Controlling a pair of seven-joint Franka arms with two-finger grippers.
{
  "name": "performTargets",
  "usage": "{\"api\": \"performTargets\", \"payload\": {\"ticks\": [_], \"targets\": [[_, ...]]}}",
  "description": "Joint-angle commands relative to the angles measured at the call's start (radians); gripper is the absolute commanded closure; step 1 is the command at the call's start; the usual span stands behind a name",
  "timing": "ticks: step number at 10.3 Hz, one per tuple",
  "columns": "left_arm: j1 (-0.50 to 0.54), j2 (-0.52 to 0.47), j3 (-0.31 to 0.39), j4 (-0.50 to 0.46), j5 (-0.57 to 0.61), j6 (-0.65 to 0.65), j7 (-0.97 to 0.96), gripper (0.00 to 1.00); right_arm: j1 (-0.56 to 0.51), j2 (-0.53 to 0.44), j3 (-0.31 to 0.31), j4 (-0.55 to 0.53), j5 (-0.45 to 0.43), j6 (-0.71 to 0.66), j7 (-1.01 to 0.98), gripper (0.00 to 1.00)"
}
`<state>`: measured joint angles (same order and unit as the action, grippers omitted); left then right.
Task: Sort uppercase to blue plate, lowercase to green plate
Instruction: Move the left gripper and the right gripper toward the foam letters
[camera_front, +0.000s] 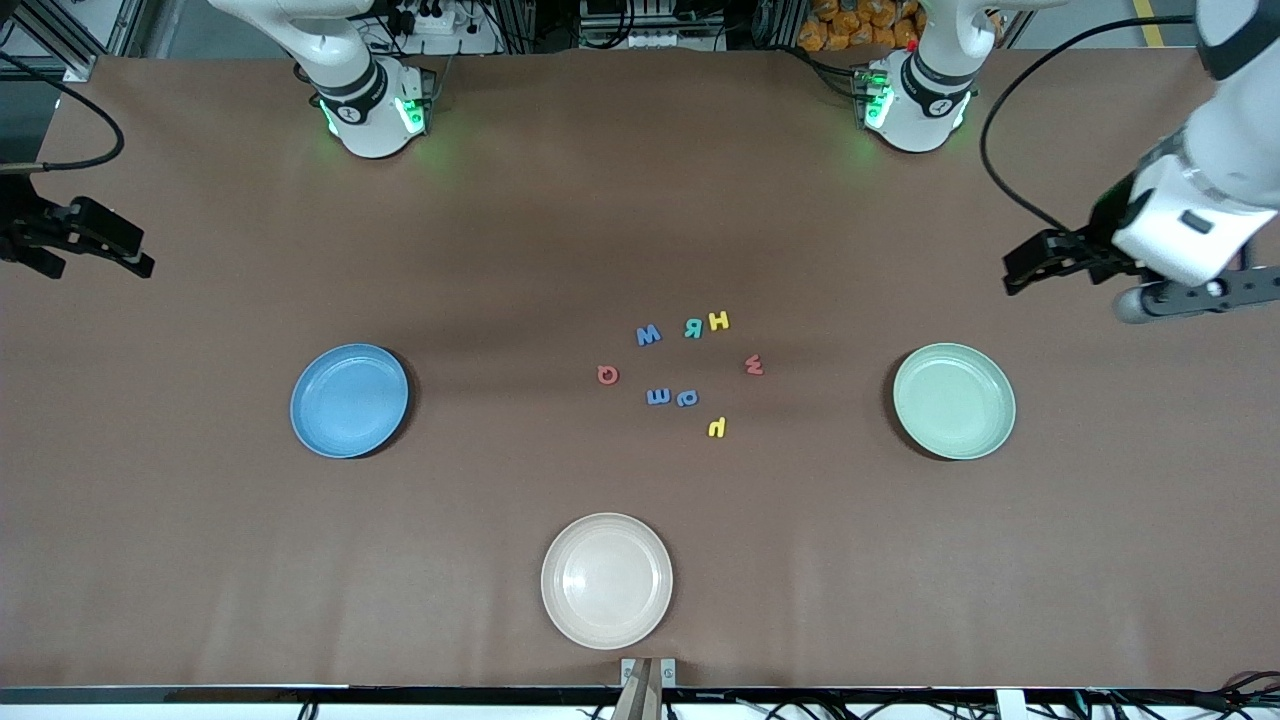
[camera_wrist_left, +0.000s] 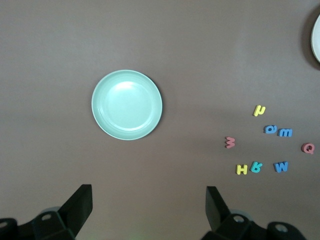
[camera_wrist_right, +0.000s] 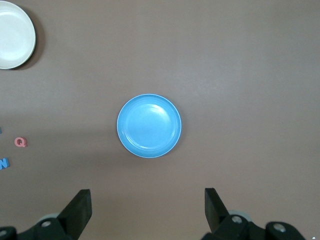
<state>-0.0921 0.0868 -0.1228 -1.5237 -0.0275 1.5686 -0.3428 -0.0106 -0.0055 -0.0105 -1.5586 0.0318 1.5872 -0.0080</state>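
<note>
8 foam letters lie loose on the brown table between the blue plate and the green plate: uppercase farther from the front camera, except the red Q, lowercase mostly nearer. A beige plate sits nearest. The left gripper hangs spread and empty up over the left arm's end of the table, the right gripper likewise over the right arm's end.

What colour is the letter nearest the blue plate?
Red: the capital letter, clearest in the front view.
</note>
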Motion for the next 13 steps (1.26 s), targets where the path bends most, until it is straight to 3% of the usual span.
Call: {"api": "performTargets", "payload": {"ticks": [1, 7, 13], "targets": [[-0.003, 0.014, -0.027, -0.038, -0.018, 0.045, -0.045, 0.00, 0.040, -0.002, -0.005, -0.052, 0.014, 0.057, 0.009, 0.00], [-0.034, 0.134, -0.136, -0.122, -0.017, 0.259, -0.209, 0.00, 0.067, 0.038, 0.040, -0.057, 0.014, 0.077, 0.074, 0.00], [-0.138, 0.263, -0.150, -0.222, -0.002, 0.516, -0.285, 0.00, 0.084, 0.087, 0.084, -0.121, 0.014, 0.154, 0.082, 0.00]]}}
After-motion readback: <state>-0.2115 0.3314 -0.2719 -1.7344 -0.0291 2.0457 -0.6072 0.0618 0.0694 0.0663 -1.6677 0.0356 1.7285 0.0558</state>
